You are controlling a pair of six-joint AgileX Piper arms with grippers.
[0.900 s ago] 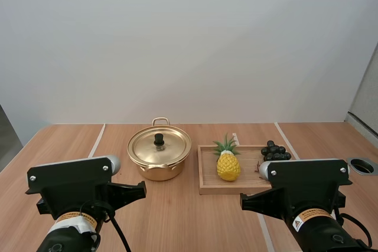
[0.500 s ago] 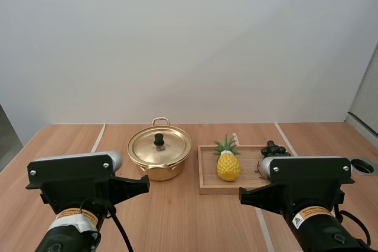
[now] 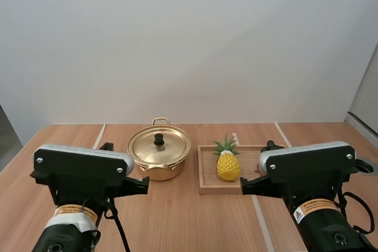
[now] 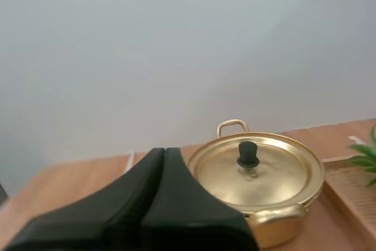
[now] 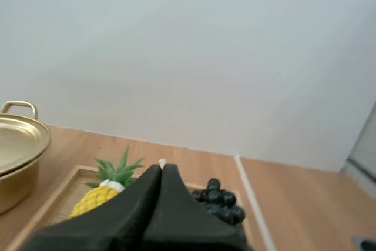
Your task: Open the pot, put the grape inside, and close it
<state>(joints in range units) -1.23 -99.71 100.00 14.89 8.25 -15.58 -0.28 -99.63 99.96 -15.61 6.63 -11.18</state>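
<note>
Closed pot (image 4: pixel 281 228) just ahead of the left hand (image 4: pixel 164 152)
The hand's fingers (image 4: pixel 132 204) lie together as one dark wedge; beyond their tips the lid (image 4: pixel 276 173) sits on the gold pot.

Left arm (image 3: pixel 81 172) sits low at the near left of the high view, tucked in by its base, grey-and-black link lying crosswise. Right arm (image 3: pixel 307 166) at the near right, same tucked pose. Arms well apart, not touching. Left gripper (image 4: pixel 164 151) in the left wrist view: two black fingers pressed together into one dark wedge, tips meeting, nothing between them, pointing forward. Right gripper (image 5: pixel 161 167) in the right wrist view: same, fingers flat against each other, empty.
</note>
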